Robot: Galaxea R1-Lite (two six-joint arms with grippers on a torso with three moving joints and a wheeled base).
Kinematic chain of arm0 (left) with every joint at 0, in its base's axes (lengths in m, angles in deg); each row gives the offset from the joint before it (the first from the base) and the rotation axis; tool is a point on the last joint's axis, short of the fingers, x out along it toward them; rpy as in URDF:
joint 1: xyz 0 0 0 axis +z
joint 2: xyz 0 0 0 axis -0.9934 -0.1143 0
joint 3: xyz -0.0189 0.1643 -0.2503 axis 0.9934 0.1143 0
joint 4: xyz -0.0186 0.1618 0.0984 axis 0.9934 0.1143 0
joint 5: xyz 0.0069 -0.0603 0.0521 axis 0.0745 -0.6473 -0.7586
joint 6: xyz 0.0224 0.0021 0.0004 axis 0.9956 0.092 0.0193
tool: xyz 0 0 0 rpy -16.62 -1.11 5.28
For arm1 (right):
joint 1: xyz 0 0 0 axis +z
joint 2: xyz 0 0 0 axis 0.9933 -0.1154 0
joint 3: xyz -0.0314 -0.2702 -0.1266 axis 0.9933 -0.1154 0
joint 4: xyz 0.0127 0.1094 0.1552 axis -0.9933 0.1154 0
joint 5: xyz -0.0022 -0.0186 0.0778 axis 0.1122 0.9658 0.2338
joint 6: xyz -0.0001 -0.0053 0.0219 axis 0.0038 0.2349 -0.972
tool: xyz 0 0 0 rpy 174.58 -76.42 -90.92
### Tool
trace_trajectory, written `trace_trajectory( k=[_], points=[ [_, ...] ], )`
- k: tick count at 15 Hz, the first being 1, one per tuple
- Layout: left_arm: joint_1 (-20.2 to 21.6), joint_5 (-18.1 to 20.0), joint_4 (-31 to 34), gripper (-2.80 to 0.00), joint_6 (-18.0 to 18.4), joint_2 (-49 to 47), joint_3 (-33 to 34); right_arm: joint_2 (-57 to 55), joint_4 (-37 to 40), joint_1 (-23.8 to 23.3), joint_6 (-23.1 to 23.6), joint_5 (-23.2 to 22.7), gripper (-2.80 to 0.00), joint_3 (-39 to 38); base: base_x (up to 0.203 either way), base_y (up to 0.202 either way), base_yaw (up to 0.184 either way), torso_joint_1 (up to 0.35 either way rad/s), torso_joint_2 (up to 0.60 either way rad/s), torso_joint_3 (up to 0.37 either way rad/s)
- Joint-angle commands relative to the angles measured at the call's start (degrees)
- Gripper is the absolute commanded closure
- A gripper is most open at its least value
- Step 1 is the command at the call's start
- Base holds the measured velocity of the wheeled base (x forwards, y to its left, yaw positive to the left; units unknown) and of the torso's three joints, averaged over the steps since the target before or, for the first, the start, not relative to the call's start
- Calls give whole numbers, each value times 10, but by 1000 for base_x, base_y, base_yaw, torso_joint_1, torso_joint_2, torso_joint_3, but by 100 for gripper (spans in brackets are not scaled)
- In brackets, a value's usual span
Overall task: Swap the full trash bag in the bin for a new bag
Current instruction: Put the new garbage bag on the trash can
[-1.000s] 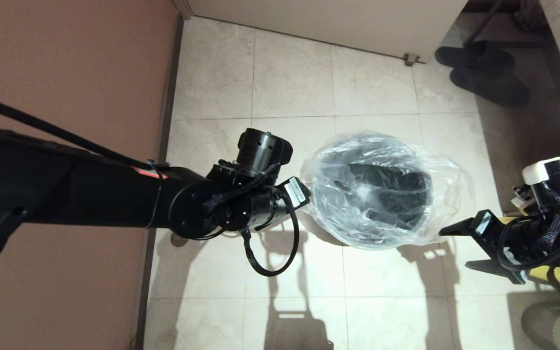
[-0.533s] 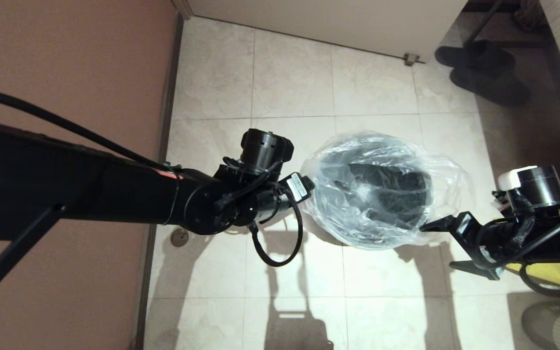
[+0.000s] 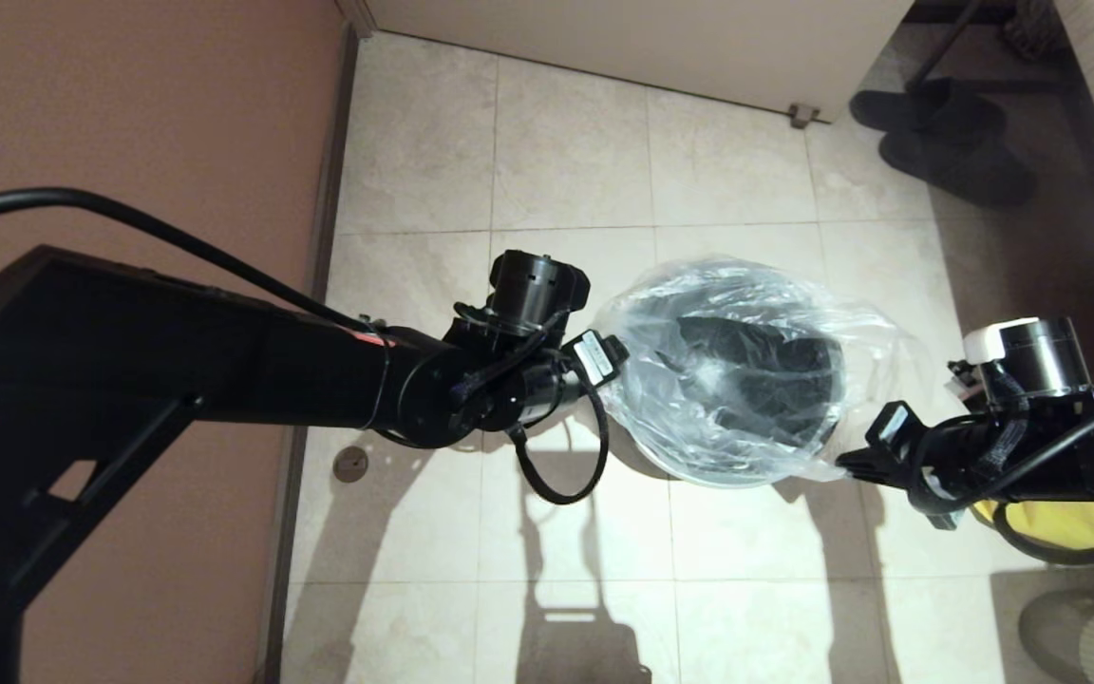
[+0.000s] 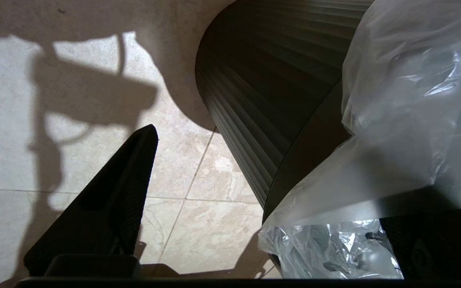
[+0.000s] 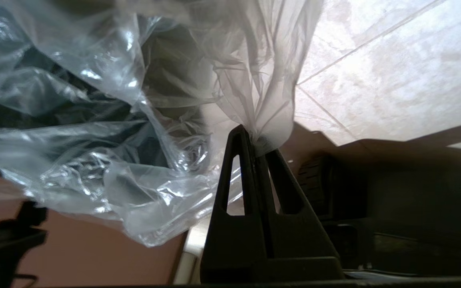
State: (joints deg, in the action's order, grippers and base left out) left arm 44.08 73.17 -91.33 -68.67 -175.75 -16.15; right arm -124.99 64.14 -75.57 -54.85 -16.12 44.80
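The bin (image 3: 775, 375) stands on the tiled floor, its ribbed outer wall (image 4: 254, 100) close in the left wrist view. The new bag (image 3: 875, 332), clear and crinkly, is draped over the bin's mouth and overhangs the rim all round. My right gripper (image 3: 851, 463) is at the bin's near right, shut on a bunched edge of the bag (image 5: 94, 120); the pinch shows at the right gripper (image 5: 254, 134). My left gripper (image 4: 270, 172) is open at the bin's left side, with one finger (image 4: 106, 208) outside the bin and the other behind the bag (image 4: 406, 120). A yellow bag (image 3: 1060, 527) lies under my right arm.
A brown wall (image 3: 129, 123) runs along the left. A pale door with a floor stop (image 3: 801, 116) closes the back. Dark slippers (image 3: 946, 142) lie at the back right. Bare tiles (image 3: 746, 589) stretch in front of the bin.
My right gripper moved left to the bin and closed on the bag's overhanging edge. My left arm shifted slightly forward and right, closer against the bin.
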Motion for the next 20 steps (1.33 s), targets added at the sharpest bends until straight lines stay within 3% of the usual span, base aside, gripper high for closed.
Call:
trace_trajectory(
  k=[1, 9, 10, 20],
  points=[
    [1, -2, 0, -280, -2, -2, -1, 3, 1, 0, -3, -1, 0, 1, 0, 0, 0, 0, 0, 0],
    [1, -2, -1, -280, 12, 9, -1, 21, 12, 1, -2, -2, 0, -3, 0, 0, 0, 0, 0, 0],
    [1, -3, -1, 0, 13, 7, -1, 21, 12, 1, -2, -1, 0, -3, 0, 0, 0, 0, 0, 0],
    [1, -3, 0, 0, 20, 25, -3, 30, 15, 2, -1, -2, 0, -3, 0, 0, 0, 0, 0, 0]
  ],
)
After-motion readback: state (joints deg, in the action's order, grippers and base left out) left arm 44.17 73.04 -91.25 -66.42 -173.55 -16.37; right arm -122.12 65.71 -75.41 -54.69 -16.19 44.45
